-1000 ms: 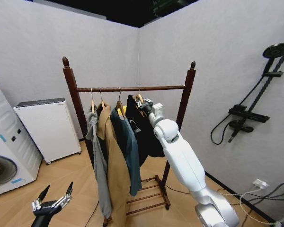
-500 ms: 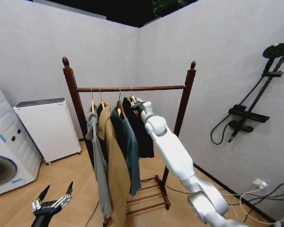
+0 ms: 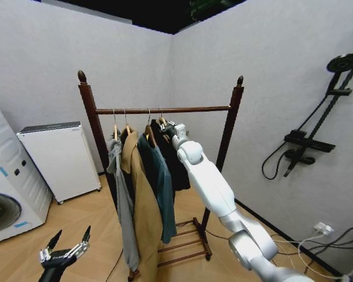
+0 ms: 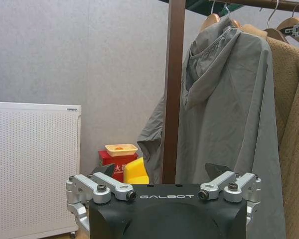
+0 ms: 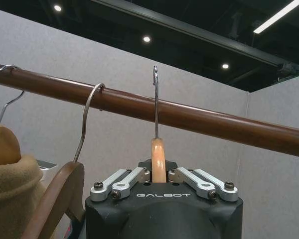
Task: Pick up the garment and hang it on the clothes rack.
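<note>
At the horizontal bar of the clothes rack (image 3: 165, 110), the right gripper (image 3: 168, 129) has its fingers shut on the neck of a light wooden hanger (image 5: 158, 162) that carries the garment (image 3: 172, 161), a black jacket-like top. In the right wrist view the hanger's metal hook (image 5: 155, 102) stands upright and crosses the bar, its tip rising above it; whether the hook bears on the bar or merely sits beside it, I cannot tell. By my judgement the pick-up is done and the hanging is nearly done: what is left is to settle the hook fully on the bar and let go.

Seen from the head camera, the garment hangs at about 3 o'clock from the teal-blue shirt (image 3: 159, 182), just beside it, with the tan coat (image 3: 142, 205) and the grey hoodie (image 3: 120, 194) farther toward 9 o'clock on their own hangers.

Low at 7 o'clock in the head view, the left gripper (image 3: 63, 254) waits with fingers spread wide and nothing between them.

As for containers, the left wrist view shows a shallow pale tray (image 4: 121, 149) resting on a red box (image 4: 111, 162) beside a yellow block (image 4: 136, 172); something orange seems to lie in the tray, too small to name.
</note>
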